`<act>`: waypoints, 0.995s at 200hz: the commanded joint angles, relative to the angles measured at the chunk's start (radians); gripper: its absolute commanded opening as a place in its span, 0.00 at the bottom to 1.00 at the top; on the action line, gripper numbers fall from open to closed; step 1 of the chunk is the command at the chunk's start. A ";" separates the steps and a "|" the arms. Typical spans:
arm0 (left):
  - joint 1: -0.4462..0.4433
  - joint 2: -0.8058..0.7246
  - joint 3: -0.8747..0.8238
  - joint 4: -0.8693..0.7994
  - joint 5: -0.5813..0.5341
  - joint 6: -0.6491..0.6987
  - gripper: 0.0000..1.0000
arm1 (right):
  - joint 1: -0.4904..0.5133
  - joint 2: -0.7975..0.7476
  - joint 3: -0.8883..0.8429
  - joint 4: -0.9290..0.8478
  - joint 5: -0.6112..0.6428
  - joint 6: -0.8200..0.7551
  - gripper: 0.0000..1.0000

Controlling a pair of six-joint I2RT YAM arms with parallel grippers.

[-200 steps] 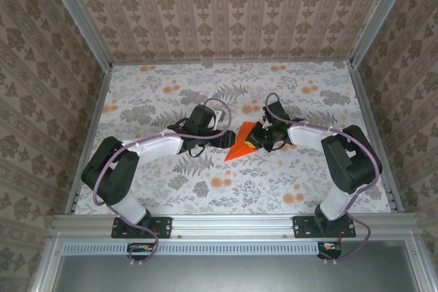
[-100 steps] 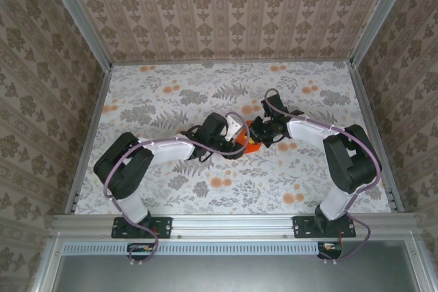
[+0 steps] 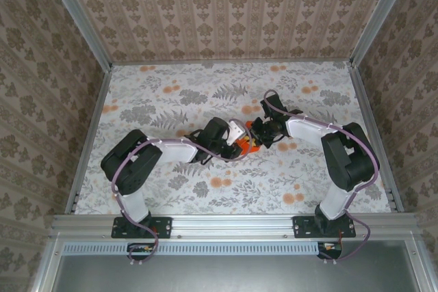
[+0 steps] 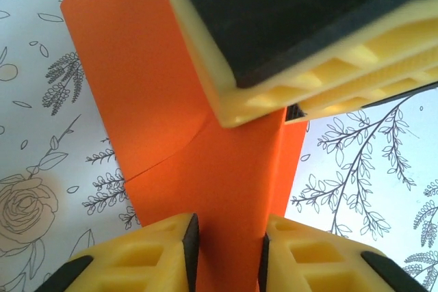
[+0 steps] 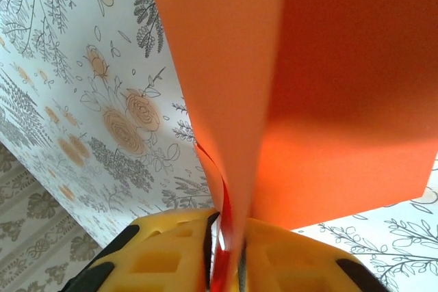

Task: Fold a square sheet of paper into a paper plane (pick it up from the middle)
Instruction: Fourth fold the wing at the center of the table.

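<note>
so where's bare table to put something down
Free: the far strip of table along the back wall; the far-left corner; the near middle between left arm and right arm. Crowded: the centre, where left gripper and right gripper meet at the paper.

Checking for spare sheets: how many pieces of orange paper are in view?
1. The orange paper, partly folded, is at the middle of the table, running between the jaws of the left gripper and of the right gripper. Another could hide beneath it.
</note>
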 commanded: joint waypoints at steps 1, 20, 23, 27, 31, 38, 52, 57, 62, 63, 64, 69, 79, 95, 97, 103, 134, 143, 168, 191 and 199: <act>-0.008 0.012 -0.012 0.017 0.004 0.040 0.25 | -0.010 0.010 0.031 -0.081 -0.016 0.030 0.25; -0.010 0.018 -0.007 0.009 0.021 0.045 0.22 | -0.015 0.008 0.034 -0.096 -0.012 0.022 0.29; -0.010 0.019 -0.005 0.008 0.025 0.045 0.22 | -0.016 0.007 0.035 -0.097 -0.012 0.019 0.30; -0.010 0.022 -0.005 0.004 0.030 0.046 0.21 | -0.017 0.007 0.037 -0.099 -0.013 0.016 0.31; -0.011 0.024 -0.002 0.002 0.036 0.047 0.21 | -0.020 0.006 0.037 -0.103 -0.012 0.013 0.33; -0.012 0.028 0.001 -0.004 0.042 0.046 0.20 | -0.024 0.003 0.040 -0.109 -0.008 0.005 0.36; -0.011 0.037 0.011 -0.015 0.061 0.045 0.19 | -0.033 -0.005 0.046 -0.118 -0.003 -0.025 0.49; -0.012 0.040 0.015 -0.022 0.067 0.045 0.19 | -0.037 -0.008 0.050 -0.118 -0.003 -0.045 0.55; -0.012 0.042 0.018 -0.025 0.075 0.041 0.18 | -0.043 -0.009 0.055 -0.119 -0.003 -0.064 0.60; -0.012 0.042 0.019 -0.025 0.078 0.039 0.18 | -0.045 -0.009 0.056 -0.120 -0.003 -0.069 0.61; -0.011 0.043 0.020 -0.026 0.080 0.038 0.18 | -0.046 -0.009 0.059 -0.121 -0.003 -0.074 0.62; -0.009 0.046 0.023 -0.030 0.093 0.036 0.17 | -0.053 -0.009 0.064 -0.127 -0.005 -0.096 0.64; -0.005 0.049 0.031 -0.043 0.117 0.029 0.16 | -0.070 -0.015 0.067 -0.116 -0.012 -0.140 0.68; 0.003 0.056 0.056 -0.074 0.147 0.014 0.15 | -0.095 -0.030 0.064 -0.091 -0.021 -0.203 0.70; 0.005 0.058 0.058 -0.077 0.150 0.013 0.15 | -0.097 -0.032 0.065 -0.088 -0.024 -0.211 0.70; 0.007 0.060 0.067 -0.086 0.161 0.001 0.15 | -0.107 -0.037 0.062 -0.076 -0.033 -0.238 0.71; 0.035 0.072 0.092 -0.104 0.230 -0.079 0.13 | -0.150 -0.082 0.021 -0.028 -0.037 -0.340 0.71; 0.046 0.080 0.104 -0.120 0.236 -0.108 0.12 | -0.162 -0.098 -0.007 -0.009 -0.042 -0.363 0.71; 0.066 0.089 0.111 -0.113 0.268 -0.193 0.11 | -0.189 -0.138 -0.074 0.042 -0.071 -0.426 0.71; 0.073 0.093 0.102 -0.082 0.285 -0.265 0.11 | -0.190 -0.144 -0.105 0.053 -0.113 -0.470 0.70; 0.075 0.093 0.099 -0.072 0.287 -0.283 0.11 | -0.189 -0.144 -0.113 0.060 -0.129 -0.474 0.68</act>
